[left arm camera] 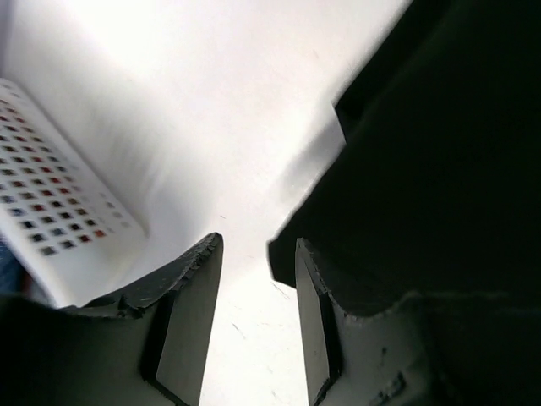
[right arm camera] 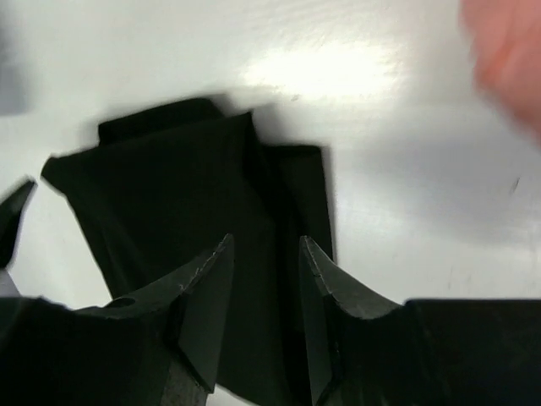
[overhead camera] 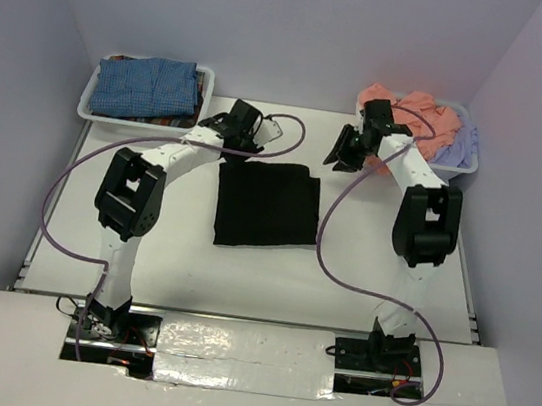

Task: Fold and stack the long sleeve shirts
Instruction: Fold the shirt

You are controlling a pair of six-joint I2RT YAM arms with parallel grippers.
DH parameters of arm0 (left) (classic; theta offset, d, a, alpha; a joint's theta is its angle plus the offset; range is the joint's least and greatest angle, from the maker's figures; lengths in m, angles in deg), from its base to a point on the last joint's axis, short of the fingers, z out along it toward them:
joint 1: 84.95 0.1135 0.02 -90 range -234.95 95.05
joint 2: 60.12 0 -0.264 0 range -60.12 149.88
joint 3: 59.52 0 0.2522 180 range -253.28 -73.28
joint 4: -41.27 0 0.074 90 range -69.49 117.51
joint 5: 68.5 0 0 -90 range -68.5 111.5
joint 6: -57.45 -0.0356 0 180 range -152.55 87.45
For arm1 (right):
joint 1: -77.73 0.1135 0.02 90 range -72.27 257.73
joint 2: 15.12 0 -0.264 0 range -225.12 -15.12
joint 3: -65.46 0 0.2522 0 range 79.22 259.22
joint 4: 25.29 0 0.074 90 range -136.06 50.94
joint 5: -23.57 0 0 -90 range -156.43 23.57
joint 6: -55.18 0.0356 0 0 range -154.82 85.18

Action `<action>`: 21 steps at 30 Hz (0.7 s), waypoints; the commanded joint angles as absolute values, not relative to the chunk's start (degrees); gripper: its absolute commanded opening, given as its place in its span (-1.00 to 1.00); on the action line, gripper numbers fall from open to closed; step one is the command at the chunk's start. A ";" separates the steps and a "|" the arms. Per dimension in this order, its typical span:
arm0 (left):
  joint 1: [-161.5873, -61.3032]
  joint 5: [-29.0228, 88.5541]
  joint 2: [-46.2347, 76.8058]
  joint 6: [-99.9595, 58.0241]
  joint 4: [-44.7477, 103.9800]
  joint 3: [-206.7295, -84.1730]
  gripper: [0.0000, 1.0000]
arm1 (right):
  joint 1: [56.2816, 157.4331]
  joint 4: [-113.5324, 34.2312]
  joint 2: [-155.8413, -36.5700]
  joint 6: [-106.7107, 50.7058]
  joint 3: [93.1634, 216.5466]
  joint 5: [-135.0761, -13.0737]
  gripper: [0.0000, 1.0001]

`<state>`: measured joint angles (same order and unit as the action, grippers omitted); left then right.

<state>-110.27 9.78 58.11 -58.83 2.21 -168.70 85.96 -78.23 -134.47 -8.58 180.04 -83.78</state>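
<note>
Left gripper (left arm camera: pixel 258 245) and right gripper (right arm camera: pixel 267 243), half-open and empty, should come down to the centre-frame black shirt's back corners and close on them.

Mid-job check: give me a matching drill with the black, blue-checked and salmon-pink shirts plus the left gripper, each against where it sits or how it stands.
Column one:
1. black shirt
2. blue-checked shirt
3. salmon-pink shirt
4. left gripper

Column two:
A. heaped in the right-hand bin
B. open, nothing between the jaws
C. folded flat on the table
D. lying in the left-hand bin

Pairs: 1-C, 2-D, 3-A, 4-B.
</note>
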 commanded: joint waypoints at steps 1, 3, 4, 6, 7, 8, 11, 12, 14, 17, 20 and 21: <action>-110.00 11.12 57.31 -55.58 2.74 -175.31 0.05 | 89.93 -71.51 -122.71 -11.96 173.81 -81.64 -0.11; -109.73 14.72 56.43 -53.21 -1.74 -176.64 0.04 | 91.70 -70.17 -120.78 -13.54 169.85 -81.29 -0.03; -109.73 19.44 55.38 -51.90 -3.58 -177.42 0.04 | 92.92 -70.52 -120.94 -13.72 169.31 -80.85 0.01; -109.47 22.28 54.41 -50.83 -7.63 -177.00 0.08 | 93.02 -72.10 -122.52 -11.71 168.87 -79.27 0.14; -109.03 24.47 53.62 -49.87 -8.25 -175.25 0.13 | 92.76 -72.54 -123.05 -11.09 168.61 -79.09 0.18; -108.42 25.80 53.26 -49.43 -8.35 -173.93 0.21 | 92.67 -72.37 -123.49 -11.00 168.00 -78.66 0.27; -105.52 28.53 53.08 -47.23 -6.86 -169.27 0.28 | 92.67 -71.58 -126.12 -12.49 169.83 -79.09 0.33; -104.12 29.23 53.43 -46.44 -6.94 -169.00 0.28 | 92.67 -71.84 -128.39 -13.71 171.23 -80.05 0.34; -102.71 32.90 55.27 -43.98 -7.47 -169.34 0.28 | 92.67 -72.72 -130.86 -14.77 175.08 -80.93 0.37; -100.77 36.87 57.65 -41.69 -7.03 -169.87 0.31 | 92.76 -72.37 -134.38 -16.36 177.82 -82.43 0.41; -100.50 38.81 59.41 -41.78 -6.42 -170.05 0.34 | 92.76 -70.52 -136.50 -17.50 178.10 -84.36 0.43; -100.50 38.99 60.02 -41.69 -6.24 -170.14 0.35 | 92.67 -69.74 -137.28 -17.50 178.10 -84.54 0.43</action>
<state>-99.58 33.41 58.44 -44.06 -6.79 -169.20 92.69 -72.62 -136.62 -15.27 174.92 -82.42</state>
